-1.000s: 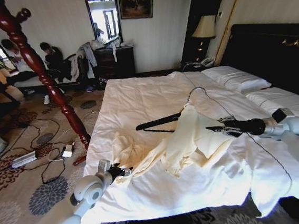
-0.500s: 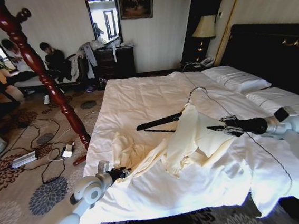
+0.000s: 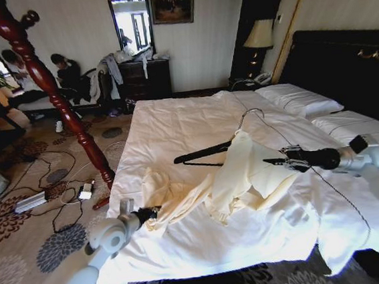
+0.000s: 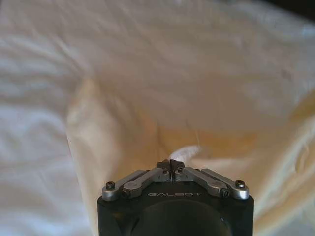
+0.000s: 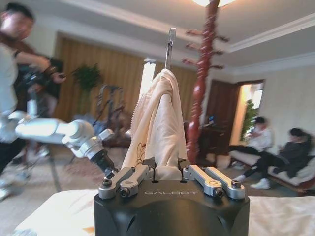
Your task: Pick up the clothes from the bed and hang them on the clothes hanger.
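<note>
The left gripper (image 3: 147,214) sits low at the near edge of the bed (image 3: 193,115), its fingers pinched together on a fold of the cream garment (image 3: 236,174). In the left wrist view the fingertips (image 4: 170,164) meet with a small tuft of cloth caught between them, and the rest of that sleeve or hem spreads away from the gripper over the white duvet.

From there the garment runs up and away toward the middle of the bed, where its bulk is draped over one shoulder of the black hanger (image 3: 201,154). The hanger's bare arm pokes out on the side facing the left gripper, and its silver hook (image 3: 249,115) points toward the pillows.

The right gripper (image 3: 287,161) is level with the hanger on its far side, clamped on the covered end. In the right wrist view the cloth rises straight ahead of its closed fingers, with the hook standing above it.

The garment looks light, limp and loose, so it should sag and slide wherever it is not held. A pinch on a single thin layer may slip. A firmer hold would be on a gathered edge or seam near the collar. The hanger is stiff and thin, and is best gripped on its shoulder bar.
</note>
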